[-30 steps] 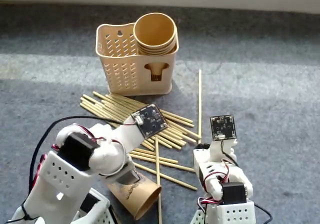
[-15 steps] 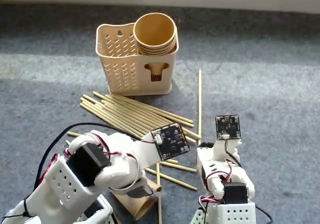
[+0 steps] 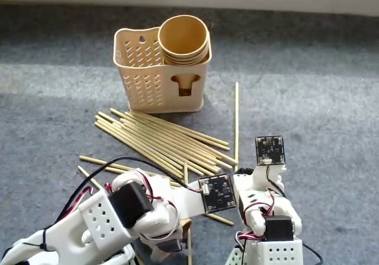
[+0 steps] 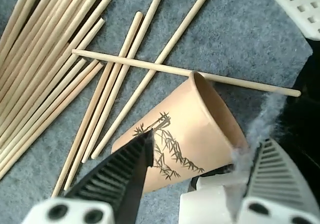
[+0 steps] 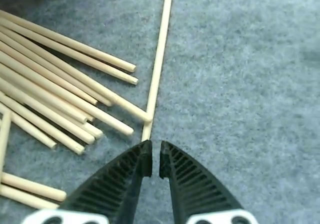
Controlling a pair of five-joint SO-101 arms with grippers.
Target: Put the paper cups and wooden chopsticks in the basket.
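The left hand (image 4: pixel 205 144) is spread wide astride a fallen paper cup (image 4: pixel 185 129), well in front of the basket (image 3: pixel 148 81); from above, its arm hides nearly all of that cup. The right hand (image 5: pixel 155 160) is clenched on nothing, by loose chopsticks (image 3: pixel 166 141) lying before the basket, which holds stacked cups (image 3: pixel 183 37).

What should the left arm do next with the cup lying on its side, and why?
Probably close the left gripper on the paper cup: its open fingers sit either side of the cup's wall, and nothing is gripped yet.
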